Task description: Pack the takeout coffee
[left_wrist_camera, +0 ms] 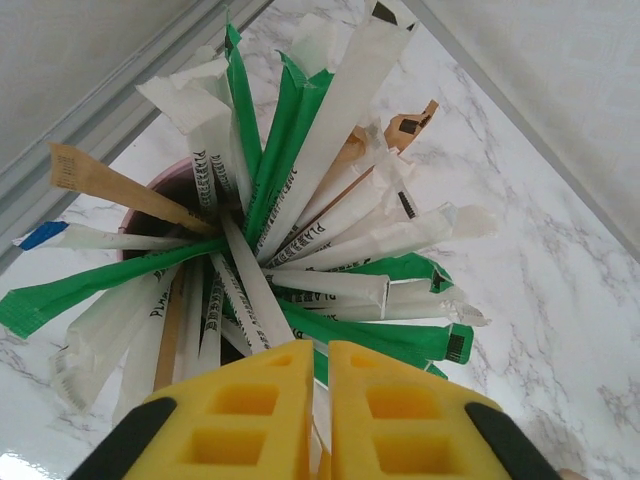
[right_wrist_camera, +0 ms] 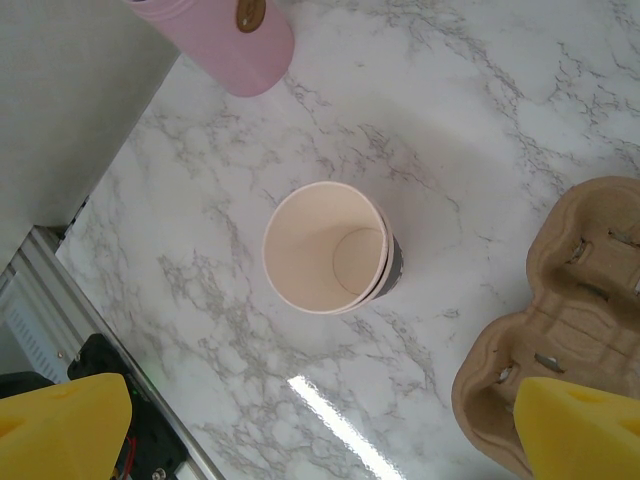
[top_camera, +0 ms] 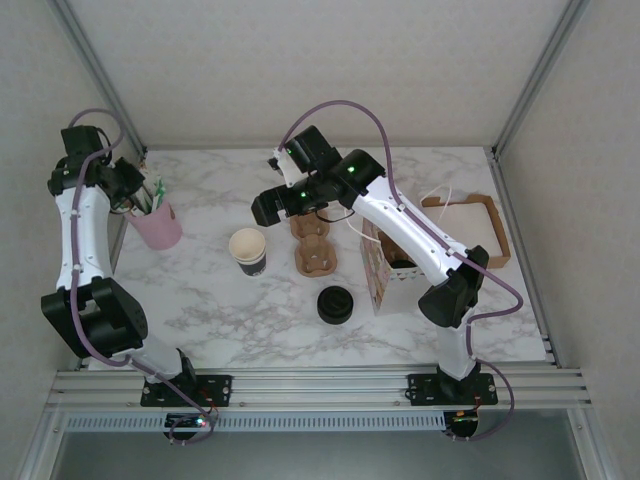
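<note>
Yellow left jaws nearly closed among straw wrappers (left_wrist_camera: 330, 240), hold unclear; right jaws wide, empty.

White marble-veined table (top_camera: 220, 310) enclosed by plain grey walls (top_camera: 300, 60).

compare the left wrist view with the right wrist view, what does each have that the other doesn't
Left wrist view: a bunch of green and white paper-wrapped straws and sticks fanning out just below the left claw, whose yellow fingers sit nearly together.

Right wrist view: a lidless cream paper cup standing open on the table, a brown moulded-pulp cup carrier at the right edge, and the right claw with its fingers wide apart.

Both: the pink plastic cup and the white marble table.
</note>
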`<act>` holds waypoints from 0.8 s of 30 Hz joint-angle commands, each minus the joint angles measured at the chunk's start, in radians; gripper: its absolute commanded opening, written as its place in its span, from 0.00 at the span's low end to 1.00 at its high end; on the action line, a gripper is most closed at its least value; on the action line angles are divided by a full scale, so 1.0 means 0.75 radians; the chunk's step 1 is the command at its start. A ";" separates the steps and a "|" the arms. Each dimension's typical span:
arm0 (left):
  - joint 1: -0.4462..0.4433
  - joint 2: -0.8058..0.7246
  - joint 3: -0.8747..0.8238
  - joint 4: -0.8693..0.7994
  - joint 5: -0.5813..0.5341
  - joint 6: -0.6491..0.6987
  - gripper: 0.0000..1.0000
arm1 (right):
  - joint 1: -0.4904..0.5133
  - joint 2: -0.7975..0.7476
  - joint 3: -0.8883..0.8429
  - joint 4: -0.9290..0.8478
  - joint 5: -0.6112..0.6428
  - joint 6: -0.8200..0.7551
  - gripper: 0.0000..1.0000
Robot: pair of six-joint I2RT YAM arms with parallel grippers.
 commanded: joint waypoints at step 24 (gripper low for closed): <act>0.020 -0.119 0.197 -0.173 0.008 0.085 0.00 | -0.008 -0.025 -0.010 0.006 -0.036 -0.005 0.99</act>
